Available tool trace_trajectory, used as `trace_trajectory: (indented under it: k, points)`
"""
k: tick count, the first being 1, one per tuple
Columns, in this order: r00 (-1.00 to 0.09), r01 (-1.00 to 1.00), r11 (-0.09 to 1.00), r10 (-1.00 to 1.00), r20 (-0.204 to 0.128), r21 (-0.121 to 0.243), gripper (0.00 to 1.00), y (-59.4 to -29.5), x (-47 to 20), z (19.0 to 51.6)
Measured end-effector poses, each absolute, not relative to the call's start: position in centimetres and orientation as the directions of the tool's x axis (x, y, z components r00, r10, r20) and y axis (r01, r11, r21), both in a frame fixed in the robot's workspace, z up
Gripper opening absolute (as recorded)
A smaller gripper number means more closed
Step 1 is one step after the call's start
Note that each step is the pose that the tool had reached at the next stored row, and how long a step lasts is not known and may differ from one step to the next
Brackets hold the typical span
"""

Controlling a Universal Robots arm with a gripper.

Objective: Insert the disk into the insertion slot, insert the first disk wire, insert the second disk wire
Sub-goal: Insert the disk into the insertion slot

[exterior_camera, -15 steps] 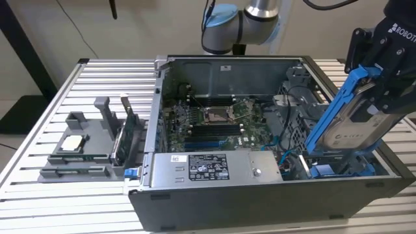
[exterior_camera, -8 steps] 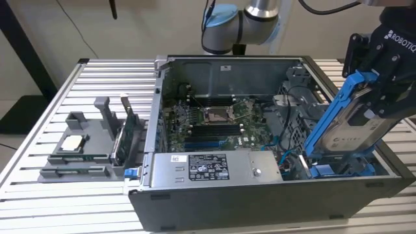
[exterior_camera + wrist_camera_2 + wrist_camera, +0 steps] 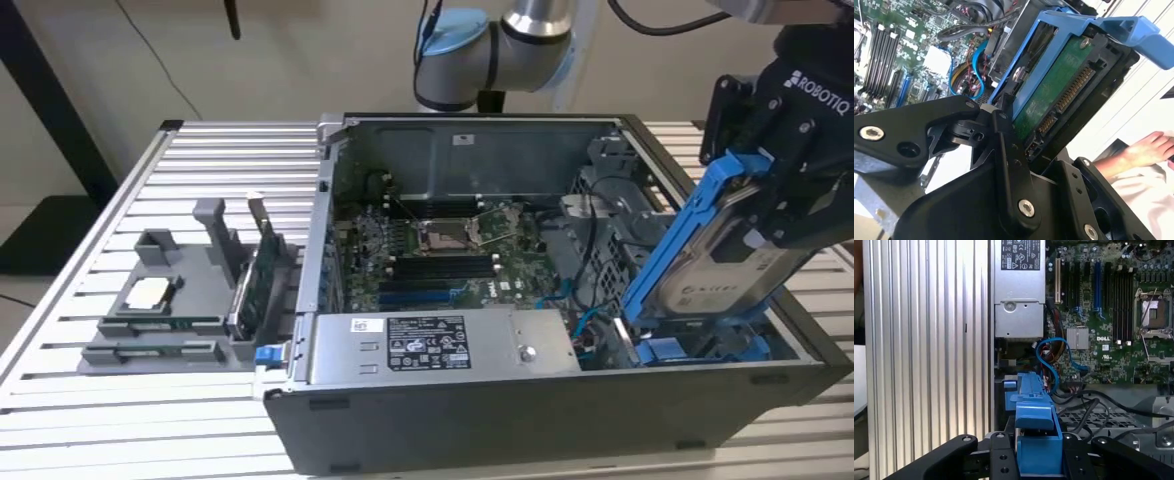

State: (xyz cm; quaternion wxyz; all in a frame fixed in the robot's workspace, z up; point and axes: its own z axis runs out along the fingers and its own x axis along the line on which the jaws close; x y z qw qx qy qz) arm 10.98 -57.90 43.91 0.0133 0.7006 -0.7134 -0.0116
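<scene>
Blue-framed, silver-grey disk (image 3: 727,265) clamped between jaws of gripper (image 3: 777,212) at the exterior view's right. Leans steeply over open computer case (image 3: 534,430) — lower end down among blue rails of the insertion slot (image 3: 701,350), upper end well clear. Not seated flat. Shows green underside and connector edge in second wrist view. Grey power supply box (image 3: 441,342) beside slot. Person's hand (image 3: 1149,150) near, apart from disk.

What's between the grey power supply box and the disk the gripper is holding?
Blue cables curl in the gap between the power supply box and the disk, seen in the exterior view.
</scene>
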Motion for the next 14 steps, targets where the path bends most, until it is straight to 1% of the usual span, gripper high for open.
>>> trace_trajectory:
  k: [14]
  points:
    - [-0.018,-0.999,0.018,-1.000,0.003,0.035,0.33,-57.91,10.98,43.43]
